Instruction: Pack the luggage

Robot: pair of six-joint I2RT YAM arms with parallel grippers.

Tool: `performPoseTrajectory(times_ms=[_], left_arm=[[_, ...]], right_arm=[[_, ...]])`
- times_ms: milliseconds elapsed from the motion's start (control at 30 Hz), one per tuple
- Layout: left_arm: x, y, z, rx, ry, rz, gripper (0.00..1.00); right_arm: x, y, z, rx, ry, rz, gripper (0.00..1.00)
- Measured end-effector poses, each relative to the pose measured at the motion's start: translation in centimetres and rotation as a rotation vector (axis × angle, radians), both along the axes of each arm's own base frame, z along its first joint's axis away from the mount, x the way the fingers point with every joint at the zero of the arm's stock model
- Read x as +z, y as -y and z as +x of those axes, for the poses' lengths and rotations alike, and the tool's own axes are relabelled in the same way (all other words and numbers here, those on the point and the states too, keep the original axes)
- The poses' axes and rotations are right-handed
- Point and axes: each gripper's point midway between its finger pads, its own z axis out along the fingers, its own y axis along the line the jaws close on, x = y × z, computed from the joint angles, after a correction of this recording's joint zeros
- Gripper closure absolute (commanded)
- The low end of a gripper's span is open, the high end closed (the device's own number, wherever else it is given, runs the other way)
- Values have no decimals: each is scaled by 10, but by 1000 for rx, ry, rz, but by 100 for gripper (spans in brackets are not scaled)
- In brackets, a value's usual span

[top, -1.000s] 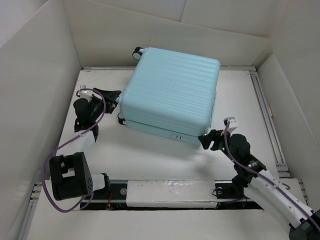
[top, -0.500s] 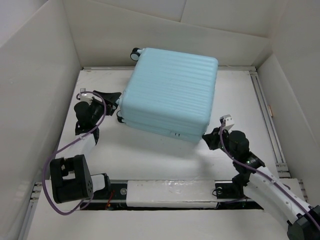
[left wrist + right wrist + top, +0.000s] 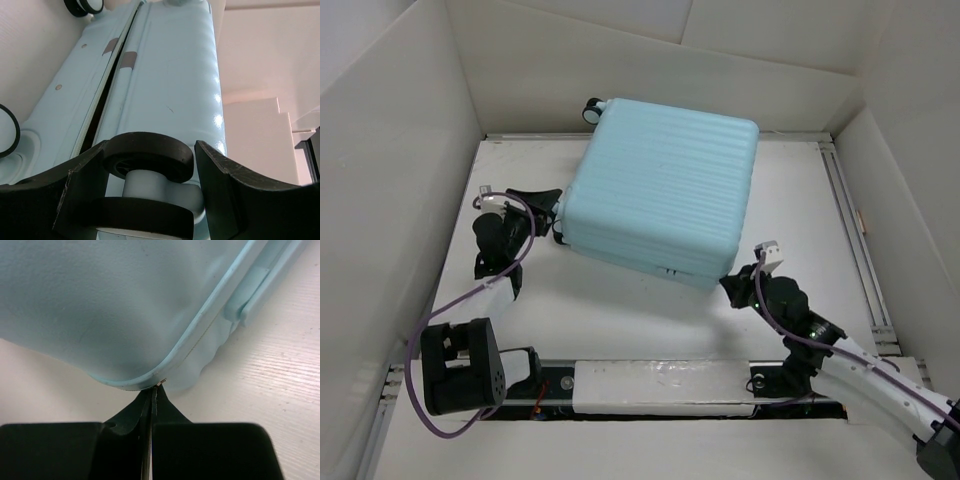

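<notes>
The luggage (image 3: 660, 190) lies flat and closed on the white table, a light-blue ribbed shell. My left gripper (image 3: 548, 212) is at its left near corner. In the left wrist view the gripper (image 3: 150, 162) has a black caster wheel (image 3: 150, 155) between its fingers, both pressed against it. My right gripper (image 3: 725, 283) is at the case's near right corner. In the right wrist view its jaws (image 3: 154, 390) are closed flat together at the zip seam, pinching a small silvery zipper pull (image 3: 161, 383) under the shell (image 3: 125, 305).
White walls box in the table on three sides. A metal rail (image 3: 850, 220) runs along the right edge and a taped rail (image 3: 660, 385) along the front between the arm bases. Another caster wheel (image 3: 592, 105) sticks out at the case's far left corner.
My right gripper has gone from open to shut at the case's near right corner. The luggage has shifted slightly, and the left gripper moved a little with it.
</notes>
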Motion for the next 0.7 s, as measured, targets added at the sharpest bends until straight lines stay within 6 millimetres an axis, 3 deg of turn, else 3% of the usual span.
performPoseTrajectory(times_ms=[200, 467, 700], left_arm=[[3, -3, 4, 29, 6, -1, 100], [10, 1, 18, 115, 15, -7, 100], [32, -2, 29, 219, 77, -52, 100]], right_arm=[[3, -10, -17, 32, -5, 30, 100], [2, -32, -16, 84, 21, 137, 100], [6, -49, -13, 100, 7, 202, 100]])
